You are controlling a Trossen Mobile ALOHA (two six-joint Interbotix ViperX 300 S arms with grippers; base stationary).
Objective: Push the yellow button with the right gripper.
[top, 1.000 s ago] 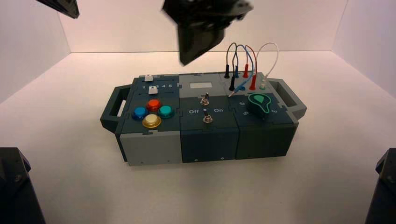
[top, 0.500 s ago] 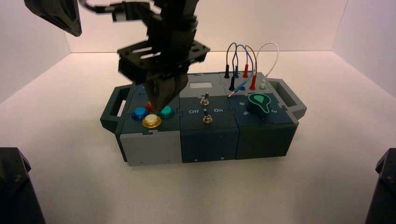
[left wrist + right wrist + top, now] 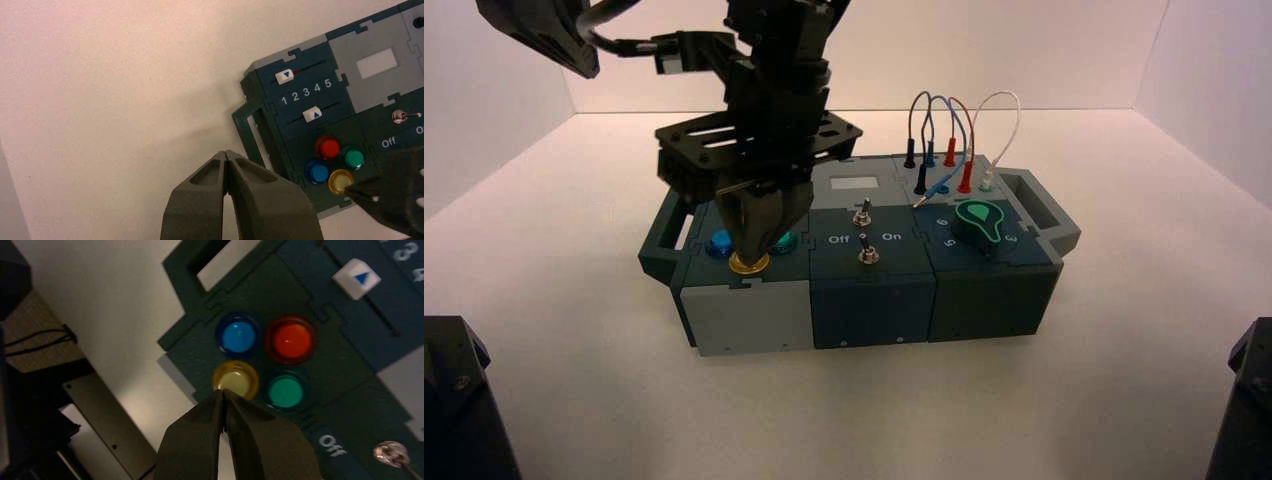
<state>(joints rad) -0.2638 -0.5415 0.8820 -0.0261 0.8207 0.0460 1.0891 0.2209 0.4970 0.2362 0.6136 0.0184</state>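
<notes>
The yellow button [image 3: 236,378] is the front one of four round buttons on the box's left end; it also shows in the high view [image 3: 749,263] and the left wrist view [image 3: 341,180]. My right gripper [image 3: 223,392] is shut, its pointed tip resting at the yellow button's edge; in the high view [image 3: 751,252] it stands straight down on the button and hides the red one. Blue button [image 3: 238,334], red-orange button [image 3: 291,339] and teal button [image 3: 285,391] sit around it. My left gripper [image 3: 226,154] is shut and empty, held high off the box's left side.
The box [image 3: 744,315] has two white sliders [image 3: 286,75] with numbers 1 to 5, two toggle switches [image 3: 862,214] by Off/On lettering, a green-edged knob [image 3: 980,219] and plugged wires [image 3: 944,130]. Box handles stick out at both ends.
My right gripper has come down from above the box's back to the left end, and its tip now rests on the yellow button. The left arm has barely moved.
</notes>
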